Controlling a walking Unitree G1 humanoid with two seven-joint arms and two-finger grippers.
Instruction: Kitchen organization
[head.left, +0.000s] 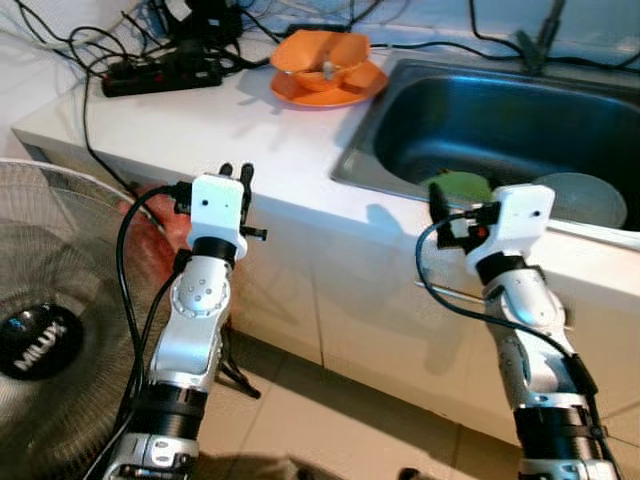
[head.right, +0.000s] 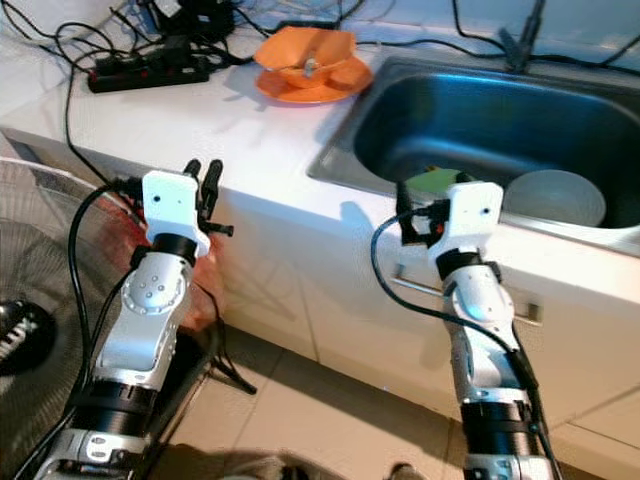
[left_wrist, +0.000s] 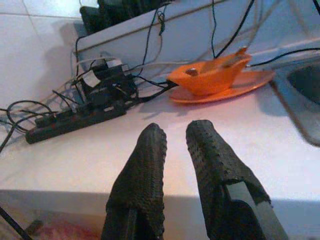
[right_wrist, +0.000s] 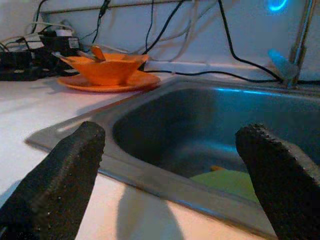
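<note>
Your two silver arms come up from the lower edge of the head views, both raised to the front edge of the white surface (head.left: 290, 140). Take the steel sink (head.left: 380, 110) as landmark. Your left gripper (head.left: 236, 175) sits well left of the sink, just at the surface's front edge, fingers (left_wrist: 142, 165) narrow with only a thin gap between them, holding nothing. Your right gripper (right_wrist: 175, 165) sits at the sink's front rim, fingers (right_wrist: 65, 170) spread wide, nothing between them, pointing across the basin.

Inside the sink, near its front wall, you've got a green plate-like item (head.left: 462, 185), and just right of it a pale round bowl (head.left: 585, 197). Green item shows in the right wrist view too, low in the basin; can't tell exactly what it is.

Just beyond the sink's back-left corner, an orange bowl (head.left: 322, 58) sits on an orange plate (head.left: 345, 93), with something sticking out of the bowl, too small to name. Further left of the sink, along the back of the surface, a black power strip (head.left: 160, 78) lies in a tangle of black cables (head.left: 60, 45).

Left of the sink and below surface level, a standing fan's wire grille (head.left: 50, 300) fills the near-left corner, with tiled floor (head.left: 330, 420) under the arms.
</note>
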